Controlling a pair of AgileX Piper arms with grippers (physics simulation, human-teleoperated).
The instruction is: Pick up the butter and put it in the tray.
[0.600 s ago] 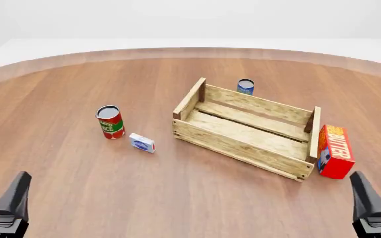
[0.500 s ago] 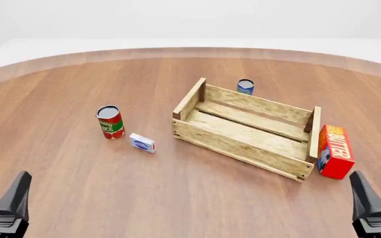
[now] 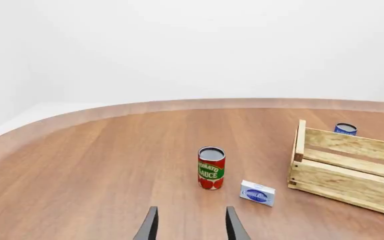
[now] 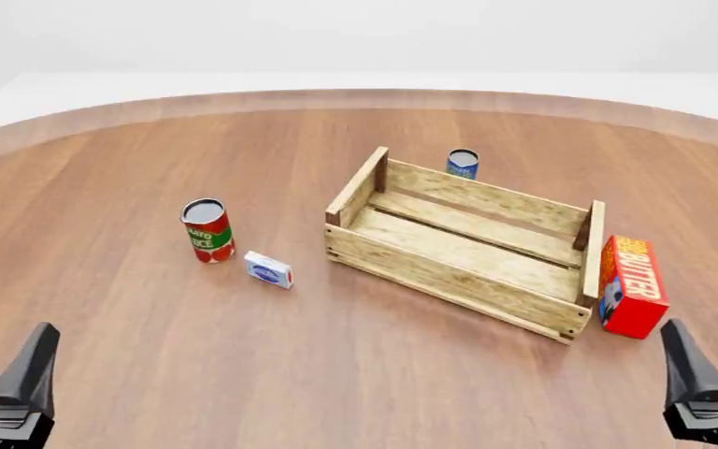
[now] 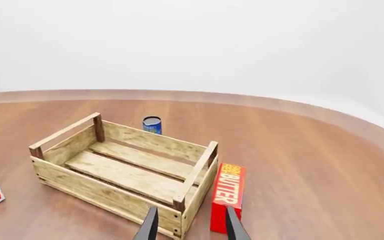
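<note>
Right now the butter (image 4: 632,285) lies on the table (image 4: 334,355) just outside the right end board of the tray (image 4: 466,245), close alongside it, though whether the two touch is hard to tell. Its orange-yellow lettered face points up and its red side faces the camera. The tray sits slantwise near the middle of the table, and nothing lies inside it.

Behind the tray's far side stands a small blue can (image 4: 463,164). To the left, well apart from the tray, a red tomato sauce can (image 4: 207,230) stands upright, with a small white-blue box (image 4: 268,269) just beside it on the near side.

Both arms wait at the near edge of the table. The left gripper (image 3: 190,227) has its fingers apart with bare table between them, and it points toward the sauce can and the box. The right gripper (image 5: 190,226) also has its fingers spread, holding nothing, and it points at the tray's near corner, with the butter just past one fingertip.
</note>
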